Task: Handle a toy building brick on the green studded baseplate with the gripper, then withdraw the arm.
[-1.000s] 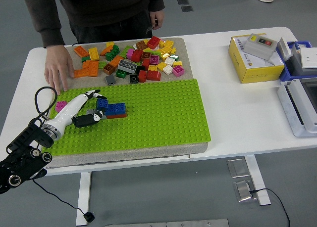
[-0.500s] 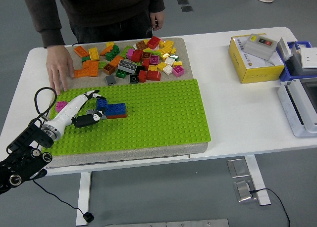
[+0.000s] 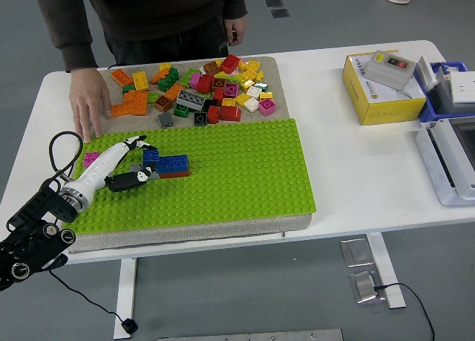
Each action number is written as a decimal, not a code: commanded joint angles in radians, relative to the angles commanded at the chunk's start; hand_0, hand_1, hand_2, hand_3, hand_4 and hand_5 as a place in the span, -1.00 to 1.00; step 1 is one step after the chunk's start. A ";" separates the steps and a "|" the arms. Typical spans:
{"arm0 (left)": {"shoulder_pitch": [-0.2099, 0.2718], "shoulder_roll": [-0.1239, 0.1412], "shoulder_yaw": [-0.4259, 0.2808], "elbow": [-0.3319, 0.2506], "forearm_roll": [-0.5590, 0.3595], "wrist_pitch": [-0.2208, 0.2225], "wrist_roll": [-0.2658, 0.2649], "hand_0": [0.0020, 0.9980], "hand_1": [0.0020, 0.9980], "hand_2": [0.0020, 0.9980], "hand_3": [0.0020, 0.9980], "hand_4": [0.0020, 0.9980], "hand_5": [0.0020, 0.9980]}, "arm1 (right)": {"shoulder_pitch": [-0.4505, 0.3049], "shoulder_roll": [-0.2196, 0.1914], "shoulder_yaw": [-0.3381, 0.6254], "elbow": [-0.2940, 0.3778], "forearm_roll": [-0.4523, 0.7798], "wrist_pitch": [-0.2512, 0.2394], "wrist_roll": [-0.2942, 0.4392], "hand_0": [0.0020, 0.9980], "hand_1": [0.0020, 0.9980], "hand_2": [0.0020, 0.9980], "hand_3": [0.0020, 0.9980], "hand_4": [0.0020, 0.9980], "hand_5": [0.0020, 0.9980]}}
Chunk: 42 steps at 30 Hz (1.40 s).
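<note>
Head view. The left hand [image 3: 128, 163] lies over the left part of the green studded baseplate [image 3: 237, 170], its fingers [image 3: 137, 142] loosely spread and grasping nothing; the dark thumb tip points right, just beside the left end of the blue brick [image 3: 166, 163]. That brick sits on the baseplate immediately right of the fingers, long axis running left to right, with a red piece under its right end. No right arm shows, so the left hand is the only one placed to act; withdrawal would likely run back toward the near-left corner, along the arm. A pink brick [image 3: 90, 159] lies at the baseplate's left edge, beside the wrist. Farther off, a heap of loose bricks [image 3: 208, 88] covers the grey mat. A person's hand [image 3: 89, 107] rests flat on the worktop [image 3: 356, 170], far-left, near the retreat line. A yellow box [image 3: 378, 88] stands well right.
</note>
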 joint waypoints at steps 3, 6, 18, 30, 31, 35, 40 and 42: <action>0.001 0.001 0.002 -0.001 0.001 -0.001 0.000 1.00 0.98 0.98 0.16 -0.09 -0.34 | 0.000 0.000 0.000 0.000 0.001 0.000 0.001 0.26 0.08 0.35 0.31 0.18 1.00; 0.001 0.000 0.003 0.000 0.002 -0.001 -0.001 1.00 0.98 0.98 0.16 -0.09 -0.34 | 0.000 0.000 0.001 0.000 -0.001 0.000 0.001 0.26 0.08 0.35 0.31 0.18 1.00; -0.001 -0.002 0.012 0.012 -0.009 0.001 -0.007 1.00 0.98 0.98 0.16 -0.08 -0.33 | 0.002 0.000 0.001 0.000 -0.004 0.000 0.000 0.24 0.08 0.35 0.30 0.18 1.00; 0.000 -0.010 0.011 0.028 -0.034 0.007 -0.028 1.00 0.98 0.98 0.16 -0.09 -0.33 | 0.002 0.000 -0.001 0.000 -0.004 0.001 0.002 0.24 0.07 0.35 0.30 0.18 1.00; 0.000 -0.010 0.012 0.029 -0.032 0.008 -0.028 1.00 0.98 0.98 0.16 -0.09 -0.33 | 0.003 0.000 -0.001 0.000 -0.003 0.001 0.002 0.24 0.07 0.35 0.30 0.18 1.00; -0.002 -0.008 0.017 0.031 -0.002 0.011 -0.027 1.00 0.97 0.98 0.16 -0.09 -0.34 | 0.003 0.000 -0.002 0.000 -0.001 0.001 0.003 0.24 0.06 0.35 0.30 0.18 1.00; -0.006 -0.006 0.025 0.036 0.043 0.022 -0.031 1.00 0.97 0.98 0.15 -0.09 -0.34 | 0.005 -0.001 0.000 0.000 -0.002 0.002 0.002 0.24 0.05 0.35 0.30 0.19 1.00; -0.006 -0.006 0.023 0.036 0.056 0.030 -0.034 1.00 0.97 0.98 0.15 -0.09 -0.34 | 0.005 -0.001 0.001 0.000 -0.002 0.002 0.002 0.24 0.05 0.35 0.30 0.19 1.00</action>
